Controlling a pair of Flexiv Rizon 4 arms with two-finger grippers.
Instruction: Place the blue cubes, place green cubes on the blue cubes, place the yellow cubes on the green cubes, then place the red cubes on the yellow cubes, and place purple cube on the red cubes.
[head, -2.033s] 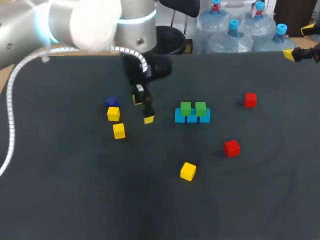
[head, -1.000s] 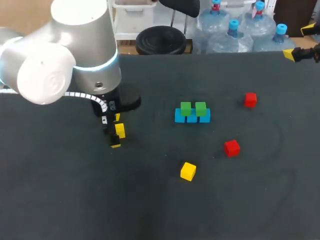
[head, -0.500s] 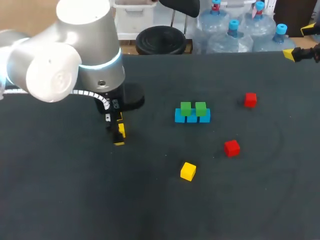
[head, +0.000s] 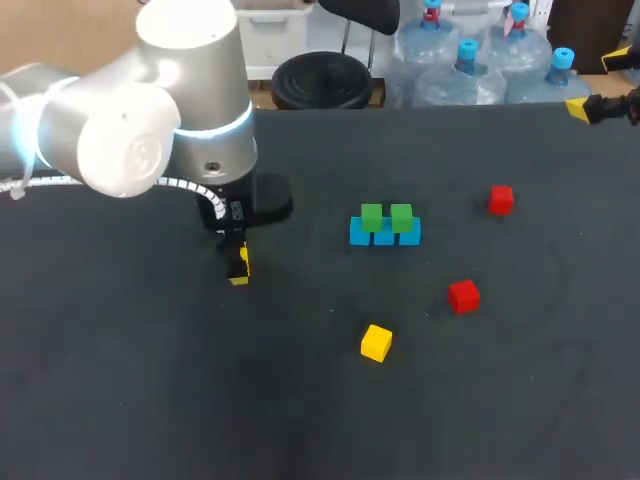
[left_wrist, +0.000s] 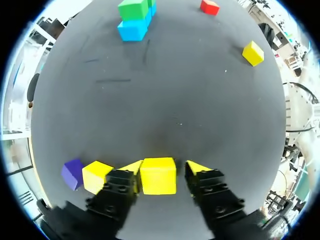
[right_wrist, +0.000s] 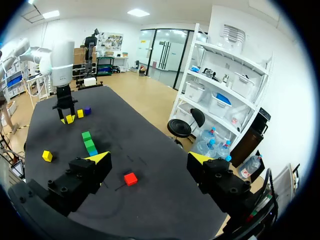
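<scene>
Left gripper (left_wrist: 161, 169), fingers apart, straddles a yellow cube (left_wrist: 158, 177), ready for us to clamp and carry to the green cubes (left_wrist: 133, 9) at its twelve o'clock.

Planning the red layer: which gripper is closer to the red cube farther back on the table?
Right. The right gripper sits open at the table's far right corner, just beyond that red cube. The left gripper is across the table, with a yellow cube between its fingers.

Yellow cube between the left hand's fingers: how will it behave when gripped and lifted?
Likely rigid: the cube has crisp flat faces, so it should clamp squarely. Sitting flat on the table, it shouldn't roll. Probably light: it looks like a small plain block.
</scene>
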